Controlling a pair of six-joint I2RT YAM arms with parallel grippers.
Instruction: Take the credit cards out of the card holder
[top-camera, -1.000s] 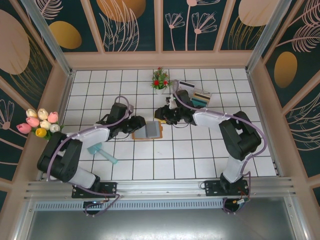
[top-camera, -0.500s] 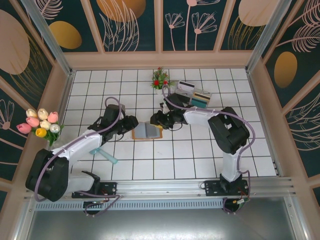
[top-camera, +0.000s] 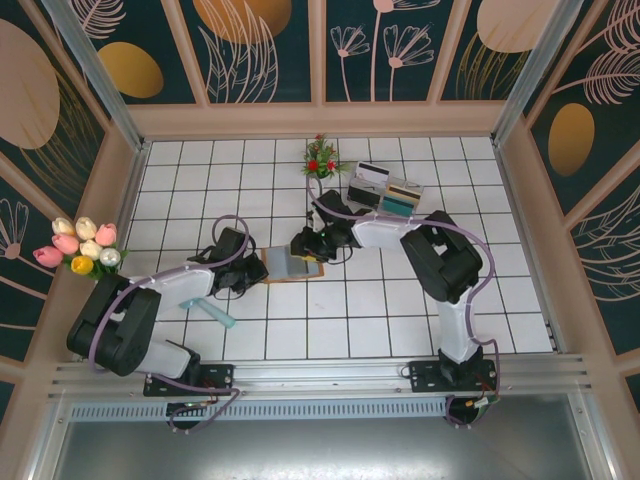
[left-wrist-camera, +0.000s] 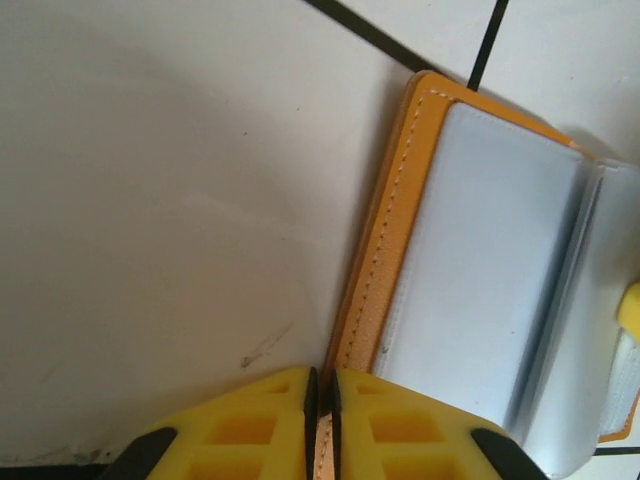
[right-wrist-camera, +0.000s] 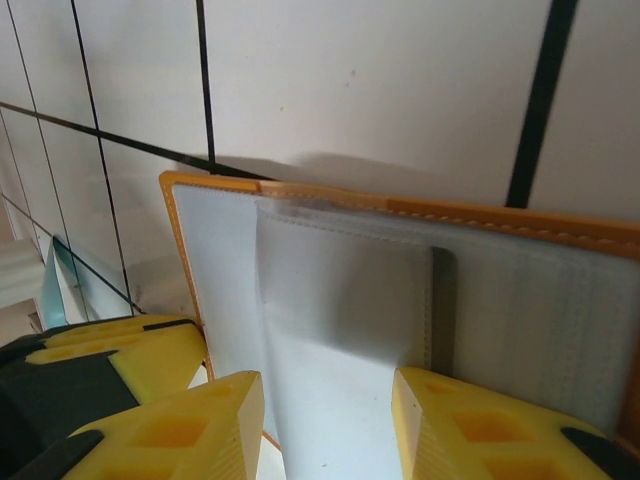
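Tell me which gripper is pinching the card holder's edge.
The left gripper: jaws shut on the card holder's orange rim; the right gripper's jaws stand apart.

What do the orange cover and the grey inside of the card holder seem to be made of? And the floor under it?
The card holder has an orange cover, matte, with stitching along its edge: leather or imitation. Its lining is pale grey and smooth, probably synthetic. The floor is white tiles with dark joints, faintly shiny: ceramic, or perhaps a printed sheet.
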